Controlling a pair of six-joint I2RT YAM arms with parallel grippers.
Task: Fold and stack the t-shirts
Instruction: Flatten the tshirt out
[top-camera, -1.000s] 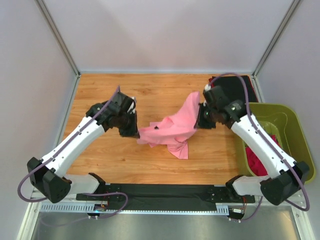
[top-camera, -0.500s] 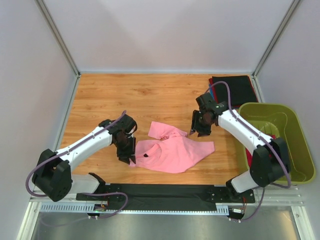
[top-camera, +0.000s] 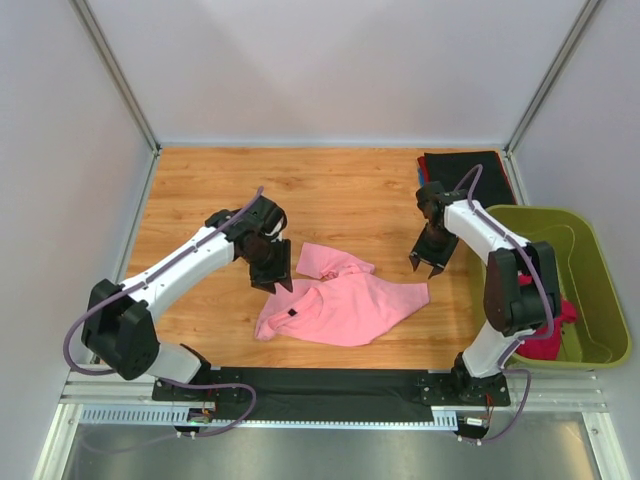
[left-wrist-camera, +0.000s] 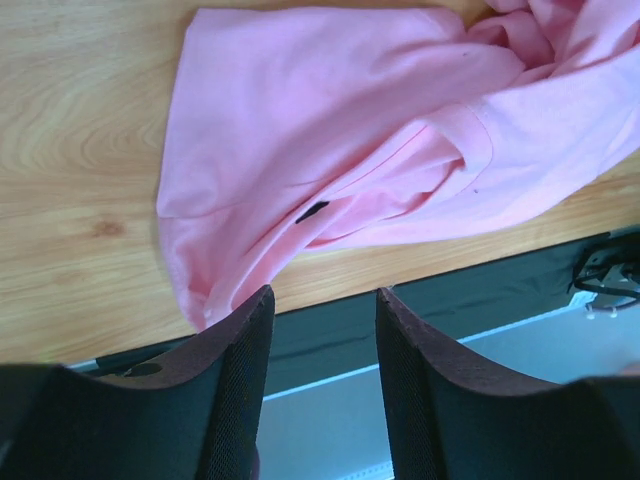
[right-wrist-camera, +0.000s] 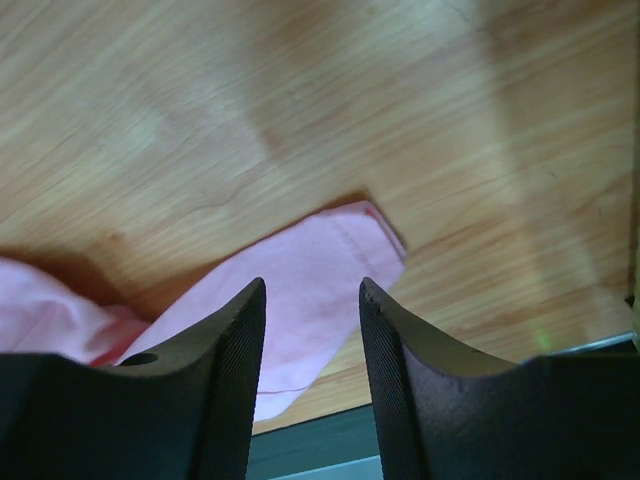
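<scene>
A light pink t-shirt (top-camera: 345, 303) lies crumpled and partly spread on the wooden table (top-camera: 330, 190); it also fills the top of the left wrist view (left-wrist-camera: 400, 130) and shows in the right wrist view (right-wrist-camera: 300, 290). My left gripper (top-camera: 272, 280) hovers open just off the shirt's left edge, nothing between its fingers (left-wrist-camera: 235, 390). My right gripper (top-camera: 428, 264) stands open above the shirt's right corner, also empty. A stack of folded t-shirts, black on top (top-camera: 470, 172), rests at the back right. A magenta-red t-shirt (top-camera: 545, 330) lies in the tub.
An olive-green plastic tub (top-camera: 590, 250) stands at the right edge of the table. A black strip (top-camera: 330, 383) runs along the near edge between the arm bases. Grey walls enclose the table at the back and sides.
Both grippers have let go of the pink t-shirt, which dropped from hanging between them to lying on the table. Both arms then drew back, left arm upward-right, right arm outward to the right.
</scene>
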